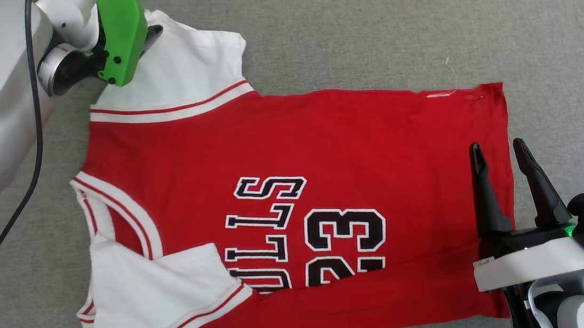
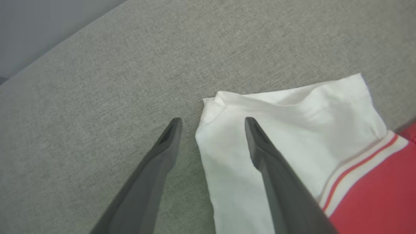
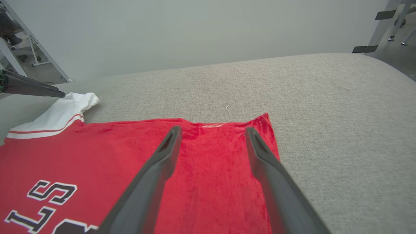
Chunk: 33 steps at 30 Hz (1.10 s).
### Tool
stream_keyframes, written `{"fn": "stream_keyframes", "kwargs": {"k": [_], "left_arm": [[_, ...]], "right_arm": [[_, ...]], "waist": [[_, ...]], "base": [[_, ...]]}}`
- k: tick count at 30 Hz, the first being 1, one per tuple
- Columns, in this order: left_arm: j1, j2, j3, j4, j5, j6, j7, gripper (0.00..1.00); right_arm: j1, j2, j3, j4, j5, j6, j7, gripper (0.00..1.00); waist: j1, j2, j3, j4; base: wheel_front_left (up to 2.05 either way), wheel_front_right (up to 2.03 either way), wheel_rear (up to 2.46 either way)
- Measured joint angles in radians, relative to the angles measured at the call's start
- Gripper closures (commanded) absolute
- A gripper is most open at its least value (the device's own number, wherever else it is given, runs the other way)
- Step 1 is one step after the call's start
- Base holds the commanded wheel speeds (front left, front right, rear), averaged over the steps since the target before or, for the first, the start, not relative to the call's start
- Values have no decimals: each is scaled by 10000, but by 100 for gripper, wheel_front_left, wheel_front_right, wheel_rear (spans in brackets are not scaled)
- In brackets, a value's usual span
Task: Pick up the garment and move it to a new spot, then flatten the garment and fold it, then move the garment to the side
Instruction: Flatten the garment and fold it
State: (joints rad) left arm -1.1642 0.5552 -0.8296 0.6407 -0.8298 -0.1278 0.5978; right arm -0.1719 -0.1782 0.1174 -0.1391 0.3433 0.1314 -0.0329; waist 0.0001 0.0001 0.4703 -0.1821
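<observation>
The right gripper (image 3: 213,130) holds its two long dark fingers spread wide over the hem end of the red jersey-style garment (image 3: 81,152) with black lettering, which lies flat on the grey fabric-covered tabletop (image 3: 325,113). At far left, the left gripper's dark finger (image 3: 32,88) points at its white sleeve (image 3: 61,112).

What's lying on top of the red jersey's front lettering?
The garment has its own white sleeve folded onto the red front, covering one end of the black lettering. The letters under that sleeve cannot be seen.
</observation>
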Motion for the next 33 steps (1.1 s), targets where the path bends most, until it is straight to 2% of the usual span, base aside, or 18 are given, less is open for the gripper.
{"fn": "stream_keyframes", "kwargs": {"k": [5,13,16,20,27,33], "left_arm": [[-267,201,-479,518,-84,-4,79,0],[-790,107,-468,1607,-290,-15,-142,0],[-804,-27,-395,1653,-945,0,199,100],[-717,-61,-328,1530,-1712,0,449,100],[-196,-167,-121,1555,-2217,0,-418,100],[528,-288,130,1373,-2686,10,-1131,100]], "right_arm": [[-68,-4,61,35,2,0,-71,0],[-187,-6,257,88,4,0,-73,0],[-196,-17,259,90,2,0,-71,0],[-213,-44,232,82,0,0,-50,0],[-239,-293,109,140,-17,0,299,0],[-124,-1026,29,284,163,0,2100,0]], "waist": [[0,0,355,-269],[0,0,561,-379],[0,0,556,-332],[0,0,498,-289],[0,0,91,-205],[0,0,-573,-33]], "base": [[0,0,0],[0,0,0],[0,0,0],[0,0,0],[0,0,0],[0,0,0]]}}
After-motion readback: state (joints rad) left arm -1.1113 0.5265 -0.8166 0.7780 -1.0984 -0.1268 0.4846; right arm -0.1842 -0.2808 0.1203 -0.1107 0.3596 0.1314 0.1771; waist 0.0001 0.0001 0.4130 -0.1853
